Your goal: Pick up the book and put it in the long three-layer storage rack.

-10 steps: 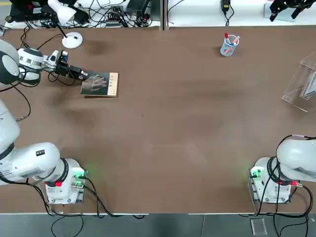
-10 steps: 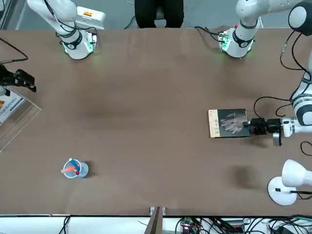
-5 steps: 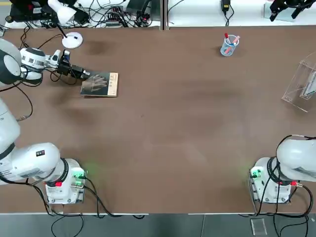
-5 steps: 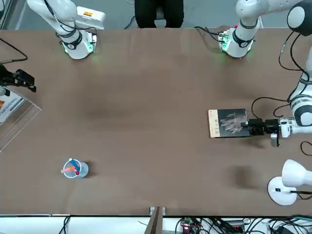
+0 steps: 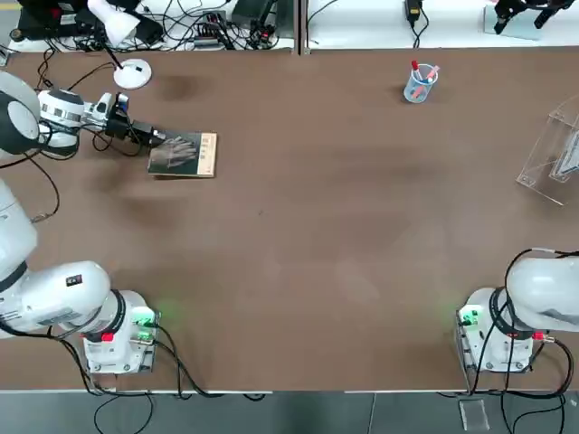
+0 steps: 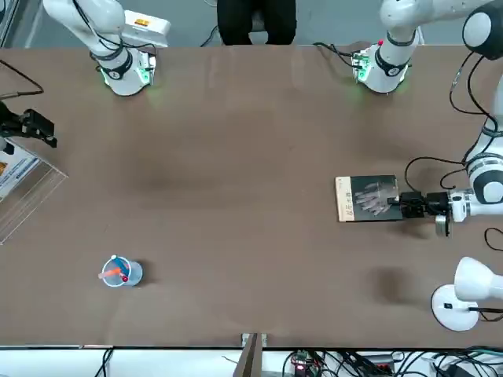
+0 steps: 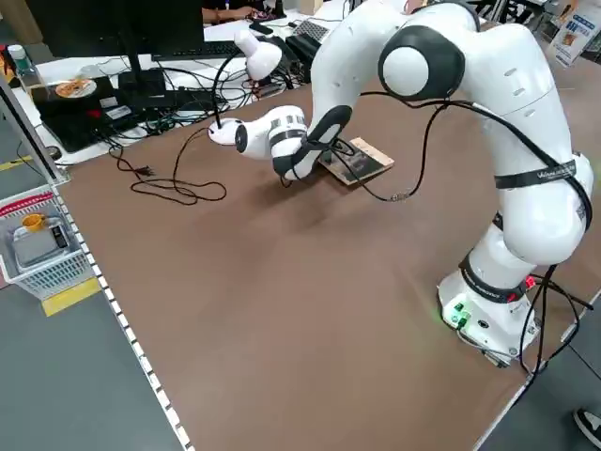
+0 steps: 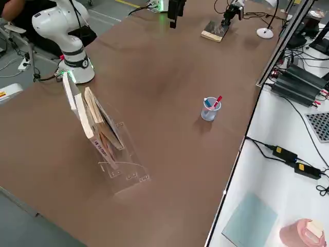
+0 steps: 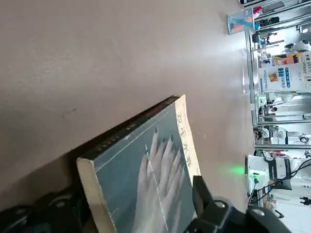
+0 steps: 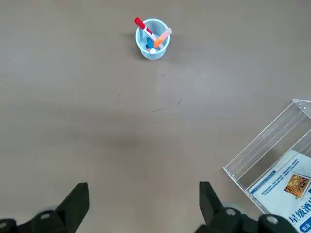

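1. Brown tabletop fills my overhead feed, with a white desk lamp (image 5: 127, 54) and a tangle of cables along the far-left edge.
2. At far left, the left gripper (image 5: 156, 138) reaches in level at the book's near short edge. My wrist feed shows one finger (image 9: 206, 201) over the cover and the other under it, so the jaws straddle the corner. They have narrowed a little over the last second, but I cannot tell whether they are pinching yet.
3. Just right of it, the book (image 5: 184, 154) lies flat on the table (dark cover with a pale hand, tan strip on the side away from the gripper). It sits where it was a second ago, so no lift has begun.
4. Further right, near the far edge, stands a clear cup of pens (image 5: 420, 83), well apart from everything else.
5. At the right edge sits the long three-layer storage rack (image 5: 554, 154), already holding some booklets, the whole table away from the book.
6. Above the far-right corner the right gripper (image 10: 143, 204) hangs with fingers spread wide and empty.
7. My read: the grasp is closing, and the carry across is all ahead.
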You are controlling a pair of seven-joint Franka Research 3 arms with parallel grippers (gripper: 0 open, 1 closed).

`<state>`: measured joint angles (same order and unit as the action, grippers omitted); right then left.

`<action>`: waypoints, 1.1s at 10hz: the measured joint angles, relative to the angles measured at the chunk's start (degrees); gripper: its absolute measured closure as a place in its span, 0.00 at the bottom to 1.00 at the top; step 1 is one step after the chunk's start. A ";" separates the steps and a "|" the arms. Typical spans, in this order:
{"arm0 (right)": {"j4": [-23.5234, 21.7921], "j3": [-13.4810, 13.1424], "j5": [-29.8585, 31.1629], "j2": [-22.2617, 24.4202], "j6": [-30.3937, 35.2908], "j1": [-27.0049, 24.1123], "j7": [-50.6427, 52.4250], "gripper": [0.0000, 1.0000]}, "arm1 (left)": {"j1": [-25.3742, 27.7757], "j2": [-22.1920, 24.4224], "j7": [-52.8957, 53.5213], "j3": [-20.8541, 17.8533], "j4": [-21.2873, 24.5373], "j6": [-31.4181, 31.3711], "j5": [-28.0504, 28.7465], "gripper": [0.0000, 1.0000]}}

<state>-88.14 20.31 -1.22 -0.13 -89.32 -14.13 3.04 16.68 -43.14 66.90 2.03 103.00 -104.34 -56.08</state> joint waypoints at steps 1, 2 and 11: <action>0.05 -2.49 0.01 0.00 0.00 2.80 -0.04 0.00 | 0.01 -0.15 0.54 -0.02 -0.14 0.04 -0.08 0.19; 0.04 -4.93 0.03 -0.01 0.00 5.44 -0.10 0.00 | 0.06 -0.25 0.74 -0.04 -0.25 0.17 -0.10 0.22; -0.68 -12.77 1.03 -0.27 -1.29 11.61 -0.13 0.00 | 0.67 -2.34 1.65 -0.11 -0.98 0.63 -0.48 0.78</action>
<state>-88.81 7.54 -0.19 -0.40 -90.61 -2.52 2.91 17.35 -45.48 68.55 1.92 102.02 -103.71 -56.56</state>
